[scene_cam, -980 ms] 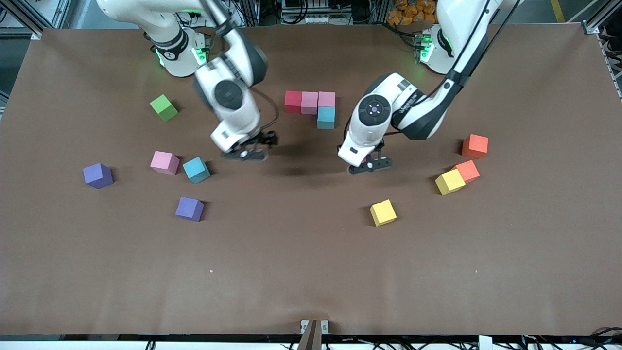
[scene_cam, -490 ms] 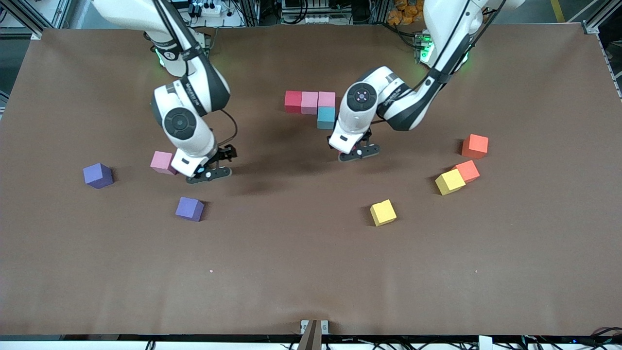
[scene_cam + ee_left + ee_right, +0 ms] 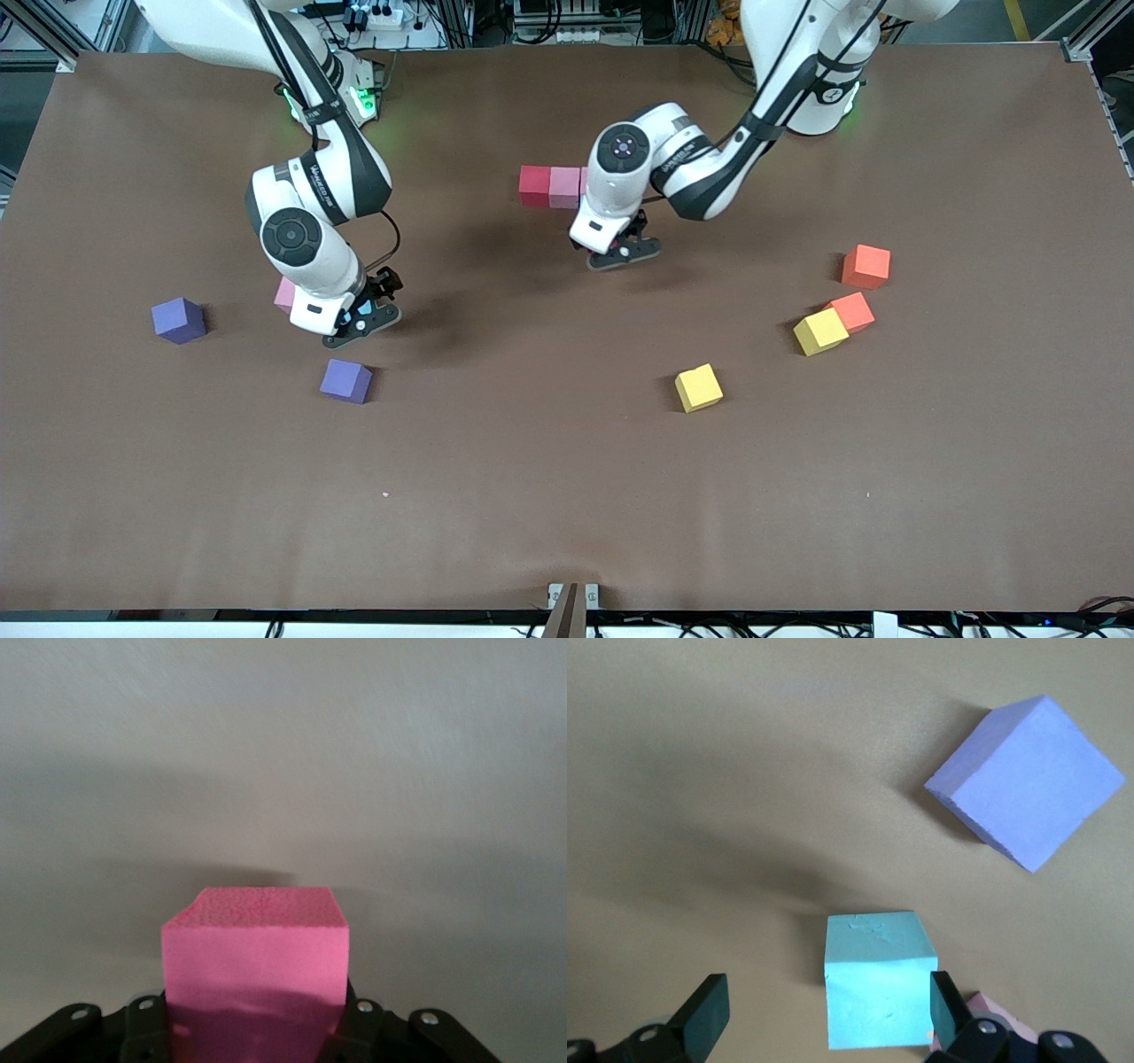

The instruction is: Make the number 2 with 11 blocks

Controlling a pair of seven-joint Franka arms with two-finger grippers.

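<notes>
The number 2 shows as a short row: a red block [image 3: 534, 184] and a pink block [image 3: 564, 186]; the left arm's hand covers what lies beside them. My left gripper [image 3: 620, 255] [image 3: 255, 1032] hangs over the table just in front of that row, shut on a pinkish-red block [image 3: 255, 948]. My right gripper [image 3: 359, 317] [image 3: 826, 1010] is open and low over a teal block [image 3: 879, 979], which lies between its fingers, closer to one fingertip [image 3: 943, 1003]. A loose pink block [image 3: 283, 292] sits right beside that gripper.
Two purple blocks [image 3: 178, 319] [image 3: 345, 380] lie toward the right arm's end; one purple block [image 3: 1026, 780] also shows in the right wrist view. A yellow block [image 3: 698, 387], a yellow block [image 3: 819, 331] touching an orange block [image 3: 853, 310], and a red-orange block [image 3: 866, 266] lie toward the left arm's end.
The right arm swung toward its end of the table and came down over the teal block. The left arm carried its block toward the row of blocks.
</notes>
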